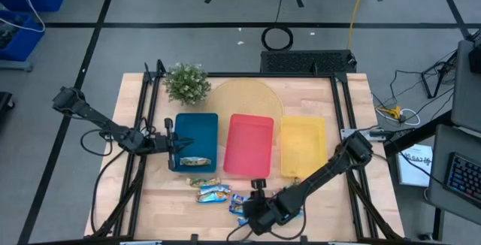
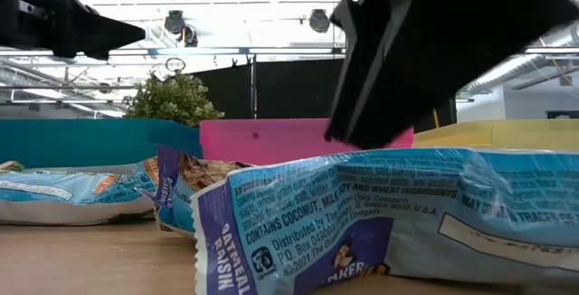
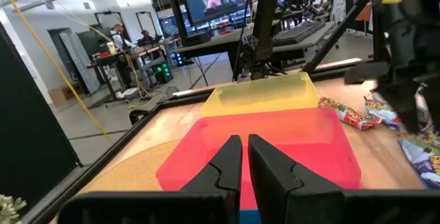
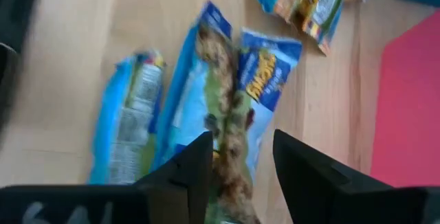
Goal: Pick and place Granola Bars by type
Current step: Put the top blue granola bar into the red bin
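Hovering | right gripper (image 4: 240,157) fingers parted | granola bar (image 4: 218,107) between, just beyond

The left arm reaches in from the table's left edge, elbow bent, wrist level over the table's left part. The left gripper (image 3: 244,157) points across the table, its two dark fingers (image 3: 223,163) almost together with a thin slit between them. The right arm stretches diagonally from the right side toward the front edge, its wrist tipped downward. The right gripper (image 4: 240,159) hangs low above the tabletop, jaws parted.
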Controlling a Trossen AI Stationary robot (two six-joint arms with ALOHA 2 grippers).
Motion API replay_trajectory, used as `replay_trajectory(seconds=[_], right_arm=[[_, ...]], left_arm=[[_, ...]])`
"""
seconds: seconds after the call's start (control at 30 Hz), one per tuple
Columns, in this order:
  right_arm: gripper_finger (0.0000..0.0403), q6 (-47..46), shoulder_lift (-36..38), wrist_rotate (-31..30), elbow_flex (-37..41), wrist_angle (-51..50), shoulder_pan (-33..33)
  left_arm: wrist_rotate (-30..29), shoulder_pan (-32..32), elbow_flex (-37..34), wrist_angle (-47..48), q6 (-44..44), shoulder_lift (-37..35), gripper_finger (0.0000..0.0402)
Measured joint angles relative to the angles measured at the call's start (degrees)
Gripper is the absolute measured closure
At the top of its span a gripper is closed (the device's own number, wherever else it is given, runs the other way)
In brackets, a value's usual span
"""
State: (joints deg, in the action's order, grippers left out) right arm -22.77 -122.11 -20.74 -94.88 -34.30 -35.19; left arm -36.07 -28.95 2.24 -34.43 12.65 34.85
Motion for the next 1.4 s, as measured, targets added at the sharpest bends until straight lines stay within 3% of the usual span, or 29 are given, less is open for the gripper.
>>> replay_trajectory(seconds=[0.6,1.13,1.27,1.4], right_arm=[[0.0313,2.52,0.03,2.87,3.0,2.09,0.08],[0.0266,1.37,0.03,3.13,3.42,2.38,2.64],[0.0266,3.81,0.03,7.02,5.58,5.9,2.62],[0.0265,3.28,0.15,7.23,7.45,7.08,2.86]], left_arm=[[0.0,0.0,0.0,3.69,-4.23,0.02,0.0366],[0.0,-0.04,0.0,3.89,-5.47,0.0,0.0366],[0.0,-0.04,0.0,3.89,-5.46,0.02,0.0366],[0.0,-0.02,0.0,3.89,-5.44,0.0,0.0366]])
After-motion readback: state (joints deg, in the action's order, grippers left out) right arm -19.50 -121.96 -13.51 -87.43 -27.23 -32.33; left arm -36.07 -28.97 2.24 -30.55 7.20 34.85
